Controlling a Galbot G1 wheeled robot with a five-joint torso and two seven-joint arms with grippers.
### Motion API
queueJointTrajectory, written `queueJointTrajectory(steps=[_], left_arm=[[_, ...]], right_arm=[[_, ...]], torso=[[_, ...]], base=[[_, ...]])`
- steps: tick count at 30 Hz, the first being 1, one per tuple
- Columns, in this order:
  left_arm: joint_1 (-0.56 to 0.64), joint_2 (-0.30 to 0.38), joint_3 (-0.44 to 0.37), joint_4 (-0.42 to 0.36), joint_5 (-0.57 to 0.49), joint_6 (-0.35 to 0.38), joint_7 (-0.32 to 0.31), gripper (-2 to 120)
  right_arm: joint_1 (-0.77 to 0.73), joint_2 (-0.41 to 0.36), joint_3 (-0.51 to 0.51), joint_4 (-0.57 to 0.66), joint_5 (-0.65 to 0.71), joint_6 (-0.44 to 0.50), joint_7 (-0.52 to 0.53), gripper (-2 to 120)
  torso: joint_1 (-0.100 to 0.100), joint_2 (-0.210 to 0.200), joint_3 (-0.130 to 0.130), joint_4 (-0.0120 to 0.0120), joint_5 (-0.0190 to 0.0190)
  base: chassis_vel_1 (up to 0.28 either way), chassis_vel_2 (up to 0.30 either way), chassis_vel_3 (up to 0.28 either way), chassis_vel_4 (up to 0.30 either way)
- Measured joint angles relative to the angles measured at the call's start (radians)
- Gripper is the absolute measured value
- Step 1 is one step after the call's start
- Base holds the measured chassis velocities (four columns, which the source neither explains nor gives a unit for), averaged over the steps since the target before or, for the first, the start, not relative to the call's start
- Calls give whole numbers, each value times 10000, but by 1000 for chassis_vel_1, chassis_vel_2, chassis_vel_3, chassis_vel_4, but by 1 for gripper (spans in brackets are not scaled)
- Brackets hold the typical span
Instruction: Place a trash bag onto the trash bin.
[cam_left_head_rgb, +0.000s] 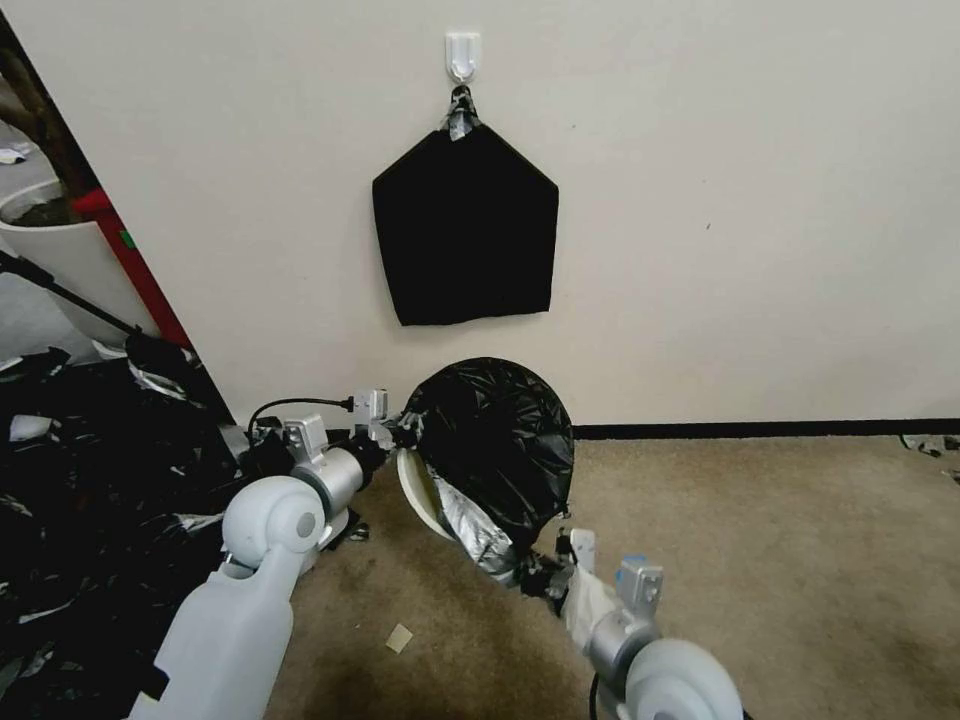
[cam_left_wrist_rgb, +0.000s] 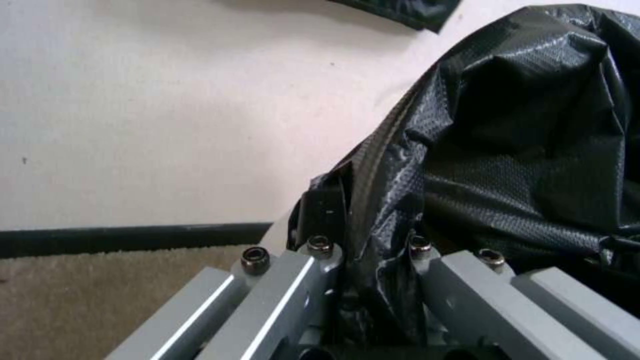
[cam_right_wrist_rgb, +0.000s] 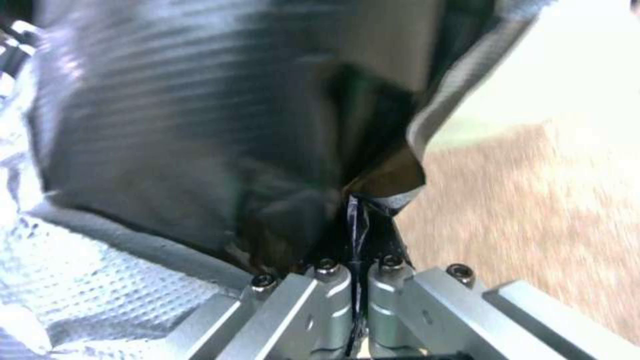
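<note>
Evidently, the thin, glossy black plastic trash bag (cam_left_head_rgb: 497, 440) draped the round cream-white plastic trash bin (cam_left_head_rgb: 413, 490) on the carpet by the wall. Left gripper (cam_left_wrist_rgb: 370, 260) and right gripper (cam_right_wrist_rgb: 357, 270) each pinched its hem. Judged light, limp, slippery and tearable; best gripped at bunched hem.

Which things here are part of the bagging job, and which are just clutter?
In the job:
trash bag
trash bin
left tool, shut on the bag
right tool, shut on the bag

Lying about:
black pack on wall hook
heap of black bags
white planter pot
</note>
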Motion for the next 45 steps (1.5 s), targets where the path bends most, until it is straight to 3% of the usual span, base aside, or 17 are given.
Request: queueJointTrajectory(steps=[1, 2, 6, 15, 19, 20, 22, 23, 26, 27, 31, 39, 45], left_arm=[[-3, -110, 37, 71, -47, -64, -135, 3], [-3, -110, 37, 71, -47, -64, -135, 3], [-36, -382, 165, 311, -75, -356, -348, 3], [-236, -594, -1, 543, -381, -320, -348, 3], [-273, -708, -211, 520, -477, -239, -344, 3], [-273, -708, -211, 520, -477, -239, -344, 3], [-232, -701, -238, 503, -464, -255, -345, 3], [-232, -701, -238, 503, -464, -255, -345, 3], [-224, -689, -287, 539, -424, -254, -344, 3], [-224, -689, -287, 539, -424, -254, -344, 3], [-331, -642, -308, 614, -390, -257, -403, 3], [-570, -555, -363, 690, -397, -255, -647, 3], [-643, -498, -362, 726, -400, -249, -710, 3]], right_arm=[[54, 191, -69, -327, -921, 353, -179, 0], [54, 191, -69, -327, -921, 353, -179, 0], [255, 537, -96, -1144, -4289, 1082, -352, 0], [373, 512, -1, -1884, -6451, 1438, -784, 0], [654, 692, 736, -3169, -10203, 3229, -1704, 17], [654, 692, 736, -3169, -10203, 3229, -1704, 17], [728, 693, 967, -3417, -11365, 4159, -2123, 26], [728, 693, 967, -3417, -11365, 4159, -2123, 26], [705, 522, 926, -3240, -11732, 4789, -2263, 41], [705, 522, 926, -3240, -11732, 4789, -2263, 41], [435, 51, 793, -2462, -11461, 4808, -2245, 61], [-153, -510, 845, -1922, -11620, 5105, -2183, 90], [-425, -632, 830, -1937, -11871, 5352, -2162, 100]], torso=[[0, 0, 0, 1, 2], [0, 0, 0, 1, 2], [0, -1, 0, 1, 2], [0, -1, 0, 0, 2], [0, -1, 0, 0, 3], [0, -1, 0, 0, 3], [0, -1, 0, 1, 3], [0, -1, 0, 1, 3], [0, -1, 0, 1, 3], [0, -1, 0, 1, 3], [0, 0, 1, 1, 1], [0, 0, 0, 1, 1], [0, -1, 0, 0, 2]], base=[[0, 0, 0, 0], [0, 0, 0, 0], [0, 0, 0, 0], [0, 0, 0, 0], [0, 0, 0, 0], [0, 0, 0, 0], [0, 0, 0, 0], [0, 0, 0, 0], [0, 0, 0, 0], [0, 0, 0, 0], [0, 0, 0, 0], [0, 0, 0, 0], [0, 0, 0, 0]])
